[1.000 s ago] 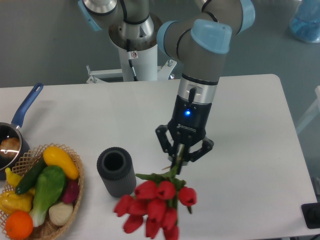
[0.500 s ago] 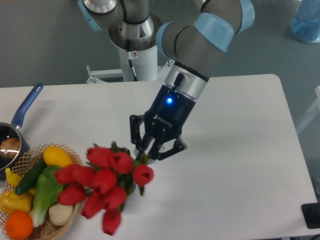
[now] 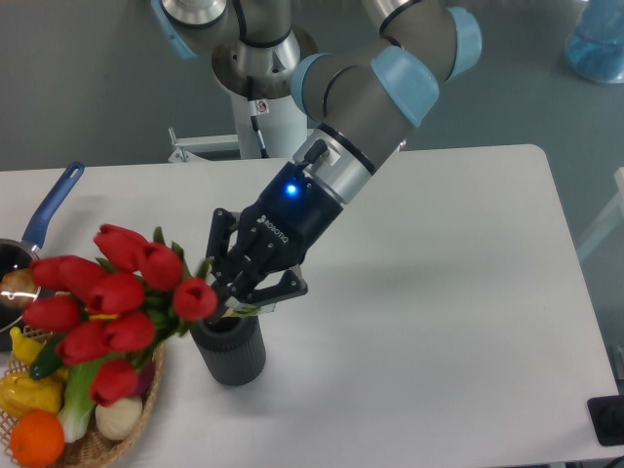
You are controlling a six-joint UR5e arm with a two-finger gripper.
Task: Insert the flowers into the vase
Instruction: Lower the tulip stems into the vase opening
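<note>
Above the front-left part of the white table point(image 3: 458, 292), the gripper point(image 3: 234, 283) is tilted down and to the left, its black fingers point(image 3: 222, 255) clenched on the green stems of the flowers point(image 3: 112, 302). A blue light glows on the gripper's dark body, and the grey-and-light-blue arm point(image 3: 375, 107) rises from it toward the upper right, back to the base at the far edge of the table. The flowers are held nearly sideways, so the red buds fan out to the left of the gripper, well off the table surface, and spread over the wicker basket point(image 3: 146, 385) and the space between it and the saucepan point(image 3: 29, 263). The stem ends stick out to the right of the fingers, above the vase's rim, and have not entered the vase's mouth. The vase point(image 3: 229, 351) stands upright on the table just below the gripper, a dark grey ribbed cylinder; its mouth is mostly covered by the gripper and the nearest bud, and the fingers sit right over its rim. The basket lies just left of the vase, at the table's front-left corner, holding an orange, a white bulb, a pale green vegetable and yellow pieces, partly screened by the buds. The saucepan with its blue handle sits at the left edge, behind the basket.
</note>
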